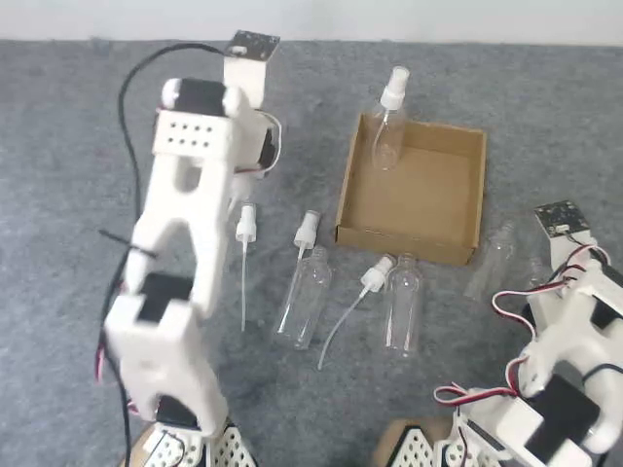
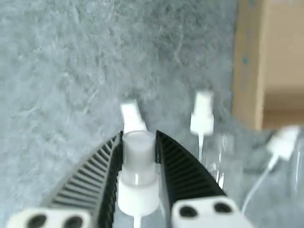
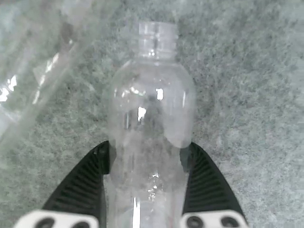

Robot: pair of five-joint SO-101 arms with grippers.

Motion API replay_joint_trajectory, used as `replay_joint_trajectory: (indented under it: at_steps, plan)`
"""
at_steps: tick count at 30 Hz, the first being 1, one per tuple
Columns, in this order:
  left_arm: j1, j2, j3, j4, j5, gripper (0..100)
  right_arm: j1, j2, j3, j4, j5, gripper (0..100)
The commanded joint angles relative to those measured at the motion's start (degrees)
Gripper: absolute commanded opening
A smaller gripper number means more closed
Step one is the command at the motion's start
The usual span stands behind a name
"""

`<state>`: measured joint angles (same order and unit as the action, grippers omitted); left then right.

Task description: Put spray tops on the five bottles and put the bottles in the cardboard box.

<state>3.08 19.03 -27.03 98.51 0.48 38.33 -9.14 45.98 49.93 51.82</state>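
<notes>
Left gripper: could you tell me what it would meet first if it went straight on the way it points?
The left gripper would probably meet the grey mat beyond its held spray top; depth is unclear.

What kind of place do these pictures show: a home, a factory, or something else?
Probably a small robotics test bench: two white robot arms stand on a grey felt-like table cover, with clear bottles, loose spray tops and a cardboard box laid out as practice items.
</notes>
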Motion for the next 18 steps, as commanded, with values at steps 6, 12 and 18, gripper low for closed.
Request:
replay_joint_trajectory:
  at_steps: [6,12,18]
  plan:
    - [0.5,-43.7,46.8,-15.9,-4.1,2,0.8,1.4,0.1,2.1,-11.6,2.0]
    - [0.1,-61.8,73.5,-30.2,-4.3,2,0.1,0.9,0.0,2.1,-14.6,2.0]
    - [0.1,-67.8,84.2,-35.9,-4.3,2,0.0,0.9,0.0,2.7,-14.5,6.1]
